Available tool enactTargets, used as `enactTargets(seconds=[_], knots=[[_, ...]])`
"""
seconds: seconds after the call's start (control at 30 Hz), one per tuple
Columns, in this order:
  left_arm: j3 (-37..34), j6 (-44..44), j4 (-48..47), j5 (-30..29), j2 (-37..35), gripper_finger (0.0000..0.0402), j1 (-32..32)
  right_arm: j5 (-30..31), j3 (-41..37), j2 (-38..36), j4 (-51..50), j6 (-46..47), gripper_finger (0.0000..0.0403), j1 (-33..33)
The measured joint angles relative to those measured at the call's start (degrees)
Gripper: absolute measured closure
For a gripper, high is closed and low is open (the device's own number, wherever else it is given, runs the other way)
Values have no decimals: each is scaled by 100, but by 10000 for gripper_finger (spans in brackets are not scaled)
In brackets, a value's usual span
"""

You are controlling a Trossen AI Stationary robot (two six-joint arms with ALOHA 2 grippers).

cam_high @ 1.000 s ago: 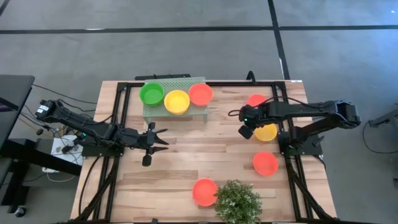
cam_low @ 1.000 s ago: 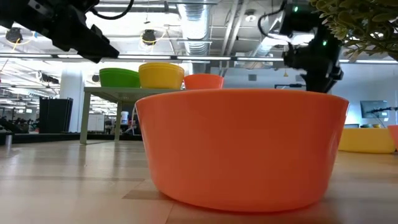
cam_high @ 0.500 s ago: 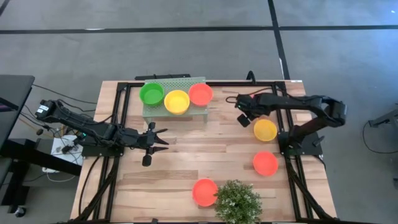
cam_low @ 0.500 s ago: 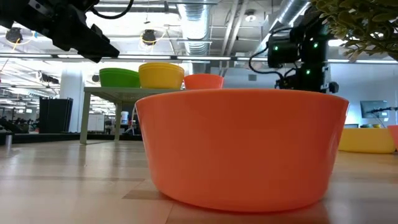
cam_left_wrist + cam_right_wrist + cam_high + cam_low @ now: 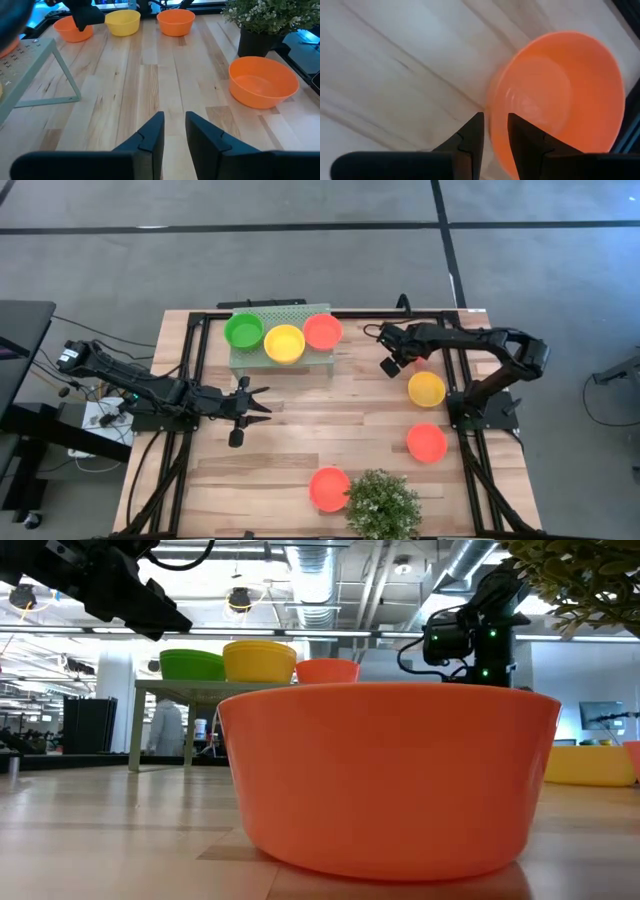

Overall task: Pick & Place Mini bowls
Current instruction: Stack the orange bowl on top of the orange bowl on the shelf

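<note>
Green, yellow and red-orange mini bowls sit on the pale green perforated stand. A yellow bowl and two red-orange bowls rest on the table. My right gripper hovers over the left rim of another red-orange bowl at the far right, which the arm mostly hides in the high view. Its fingers are open by a narrow gap, one on each side of the rim. My left gripper waits, narrowly open, over bare wood at the left.
A bushy potted plant stands at the near edge beside the nearest red-orange bowl, which fills the low view. Black frame rails run along the table's sides. Bare wood lies between the two arms.
My right gripper has moved away from the yellow bowl toward the table's far edge and now stands over the far red-orange bowl. The yellow bowl stays where it was. The left arm has kept still.
</note>
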Motion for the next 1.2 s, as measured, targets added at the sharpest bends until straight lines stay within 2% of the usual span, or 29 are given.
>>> enactTargets(seconds=[0.4,0.6,0.73,0.8,0.97,1.2], knots=[[0,-2,0,2,0,322,0,-8,0,-1,196,0,324,-317],[0,-4,-1,2,0,322,0,-19,2,287,257,0,356,-347],[0,-4,0,2,0,322,0,-16,10,551,231,-1,393,-352],[0,-4,0,2,0,322,0,-22,71,567,127,1,396,-331],[0,-2,2,2,0,322,0,-24,638,353,-767,8,399,-71],[0,-4,4,2,0,322,0,-1,2094,120,-1896,345,400,739]])
